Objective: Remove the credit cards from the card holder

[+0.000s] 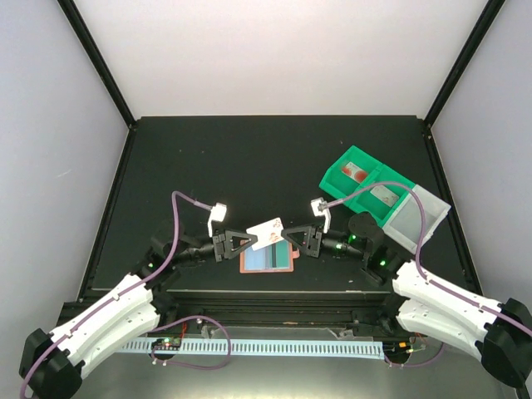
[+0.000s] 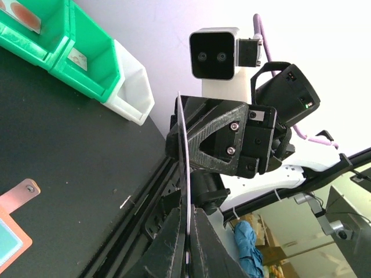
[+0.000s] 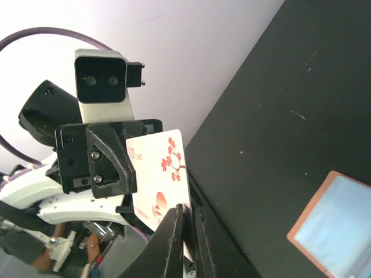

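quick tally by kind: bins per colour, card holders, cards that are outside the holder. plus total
Green bins: 2
White bin: 1
Card holder: 1
Loose cards: 3 (one in each green bin, second at; the blossom card in the left hand)
Total: 7
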You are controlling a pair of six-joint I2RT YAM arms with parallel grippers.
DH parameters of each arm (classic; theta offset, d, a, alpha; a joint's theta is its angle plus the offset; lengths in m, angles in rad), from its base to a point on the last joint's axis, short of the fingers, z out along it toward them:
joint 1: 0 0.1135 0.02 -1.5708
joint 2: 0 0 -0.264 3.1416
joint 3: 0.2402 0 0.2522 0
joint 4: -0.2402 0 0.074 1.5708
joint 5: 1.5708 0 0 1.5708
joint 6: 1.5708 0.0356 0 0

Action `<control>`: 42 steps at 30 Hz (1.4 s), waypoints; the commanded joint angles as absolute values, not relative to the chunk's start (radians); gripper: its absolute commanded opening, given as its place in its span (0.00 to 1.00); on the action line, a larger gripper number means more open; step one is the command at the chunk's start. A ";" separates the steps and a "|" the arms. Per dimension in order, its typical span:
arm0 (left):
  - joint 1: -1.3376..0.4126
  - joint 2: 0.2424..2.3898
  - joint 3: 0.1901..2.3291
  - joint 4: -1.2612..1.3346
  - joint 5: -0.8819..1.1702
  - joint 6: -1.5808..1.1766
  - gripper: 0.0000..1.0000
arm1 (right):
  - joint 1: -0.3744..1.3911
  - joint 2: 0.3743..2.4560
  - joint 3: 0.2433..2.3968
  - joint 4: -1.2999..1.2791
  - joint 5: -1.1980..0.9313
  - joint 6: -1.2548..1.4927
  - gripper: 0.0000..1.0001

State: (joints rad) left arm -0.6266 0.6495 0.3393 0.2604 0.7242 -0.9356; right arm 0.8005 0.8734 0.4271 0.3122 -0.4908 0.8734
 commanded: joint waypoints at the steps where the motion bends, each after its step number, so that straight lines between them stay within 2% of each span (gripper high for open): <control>1: -0.620 0.643 0.332 0.298 0.759 -0.936 0.02 | 0.792 0.864 0.410 0.348 -0.527 0.867 0.04; 5: -0.620 0.643 0.331 0.291 0.756 -0.937 0.01 | 0.793 0.864 0.398 0.382 -0.551 0.877 0.01; 7: -0.620 0.641 0.334 0.275 0.745 -0.937 0.07 | 0.792 0.864 0.393 0.398 -0.559 0.885 0.01; 11: -0.619 0.643 0.336 0.243 0.714 -0.929 0.31 | 0.792 0.865 0.385 0.437 -0.564 0.888 0.01; 14: -0.620 0.643 0.337 0.212 0.696 -0.919 0.60 | 0.793 0.864 0.387 0.433 -0.549 0.893 0.01; 17: -0.620 0.632 0.347 0.157 0.667 -0.892 0.77 | 0.793 0.843 0.389 0.389 -0.473 0.889 0.01; 19: -0.620 0.621 0.358 0.096 0.632 -0.868 0.95 | 0.793 0.821 0.403 0.326 -0.395 0.869 0.01; 20: -0.619 0.615 0.365 0.062 0.606 -0.855 0.99 | 0.792 0.809 0.410 0.290 -0.354 0.855 0.01; 28: -0.618 0.594 0.442 -0.179 0.405 -0.721 0.99 | 0.740 0.741 0.465 0.084 -0.010 0.773 0.01; 33: -0.618 0.606 0.439 -0.232 0.371 -0.689 0.99 | 0.643 0.783 0.497 0.047 0.047 0.747 0.01; 42: -0.616 0.648 0.452 -0.273 0.370 -0.660 0.99 | 0.352 0.860 0.564 -0.064 0.070 0.715 0.01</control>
State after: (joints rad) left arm -0.6193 0.6304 0.4076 -0.2398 0.3855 -0.6975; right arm 0.4500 0.8467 0.5076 0.0051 0.0212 0.7597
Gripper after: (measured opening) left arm 0.989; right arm 0.010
